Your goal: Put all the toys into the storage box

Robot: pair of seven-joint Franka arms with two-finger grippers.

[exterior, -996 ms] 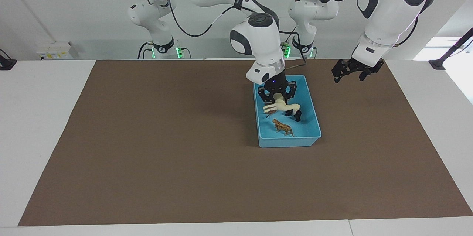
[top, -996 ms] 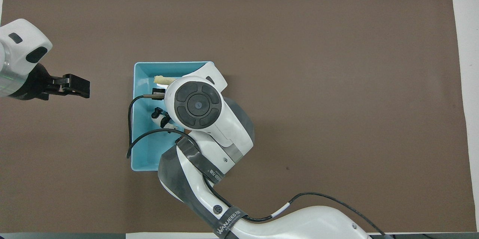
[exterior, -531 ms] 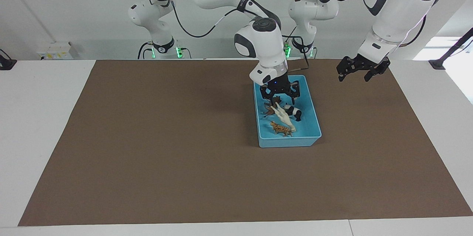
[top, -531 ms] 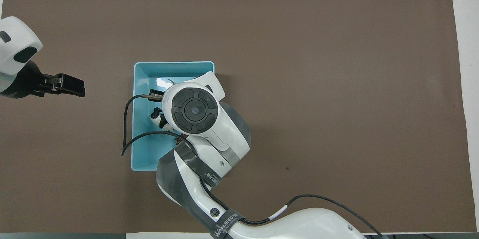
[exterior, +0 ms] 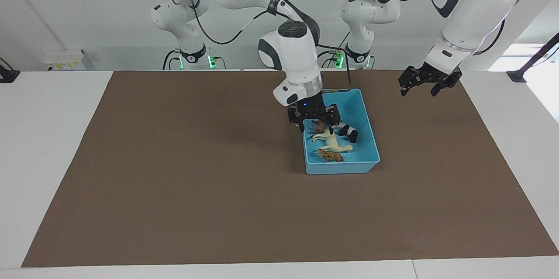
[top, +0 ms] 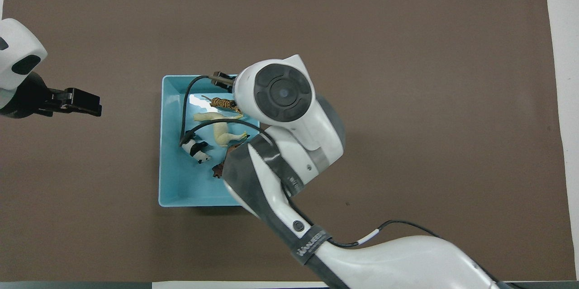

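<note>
Facing view first: you will find the light blue rectangular plastic storage box (exterior: 369, 128) with low walls sitting on the brown table mat (exterior: 174, 174), toward the left arm's end of the table. All four small plastic figurines lie inside it. The orange striped tiger (exterior: 329, 155) rests at the end of the box farthest from the robots. The cream-white horse-like animal (exterior: 332, 142) lies on its side just beside the tiger, nearer to the robots. The black-and-white panda (exterior: 348, 131) stands next to the horse, toward the left arm's end. The brown lion (exterior: 319, 126) lies nearest the robots, partly hidden by the gripper.

Your right gripper (exterior: 313, 120) hangs over the box wall on the right arm's side, at the tiger's end; its fingers stand apart and hold nothing. Your left gripper (exterior: 422, 87) hovers over the mat, well apart from the box, fingers spread and empty; that arm waits.

From the overhead view you can confirm the tiger (top: 220, 102), horse (top: 220, 128) and panda (top: 196, 150) inside the box (top: 174, 189), with the lion (top: 220, 169) mostly covered by the right arm.
</note>
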